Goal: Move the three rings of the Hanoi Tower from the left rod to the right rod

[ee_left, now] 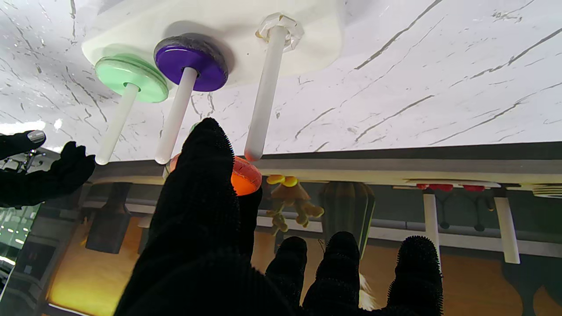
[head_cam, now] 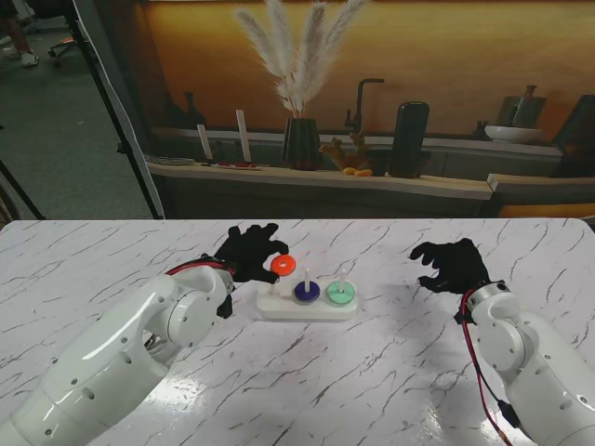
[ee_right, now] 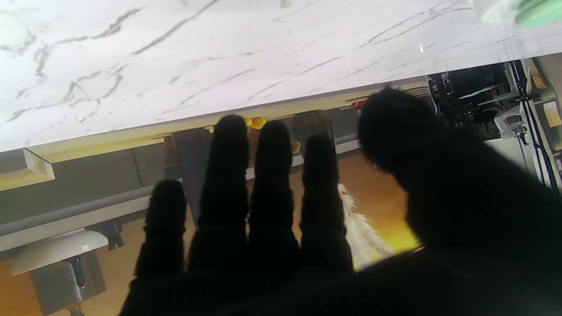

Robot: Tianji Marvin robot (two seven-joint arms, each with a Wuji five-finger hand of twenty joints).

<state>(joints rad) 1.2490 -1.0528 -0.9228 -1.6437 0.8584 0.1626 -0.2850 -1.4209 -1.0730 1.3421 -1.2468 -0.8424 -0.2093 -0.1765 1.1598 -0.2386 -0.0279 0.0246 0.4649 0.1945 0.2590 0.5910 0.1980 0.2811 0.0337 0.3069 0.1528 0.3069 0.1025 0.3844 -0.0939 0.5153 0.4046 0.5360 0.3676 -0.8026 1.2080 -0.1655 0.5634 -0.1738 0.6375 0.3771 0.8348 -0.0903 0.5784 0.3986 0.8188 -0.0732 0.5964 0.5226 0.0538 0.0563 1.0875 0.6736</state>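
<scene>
Left hand (head_cam: 249, 251) pinching orange ring (head_cam: 283, 267)

My arms (head_cam: 121, 348) are glossy white, rounded shells; both hands (head_cam: 249, 251) wear black knit gloves (nubbed at the fingers (ee_left: 417, 259)). Red and black cables (head_cam: 479, 358) trail my right wrist.

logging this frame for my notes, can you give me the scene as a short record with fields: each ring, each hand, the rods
orange ring: held in the left hand, lifted clear near the top of the left rod
purple ring: seated low on the middle rod
green ring: seated low on the right rod
left rod: bare, no ring on it
left hand: pinching the orange ring
right hand: open, holding nothing, off to the right of the tower base
surface: white marble table
</scene>
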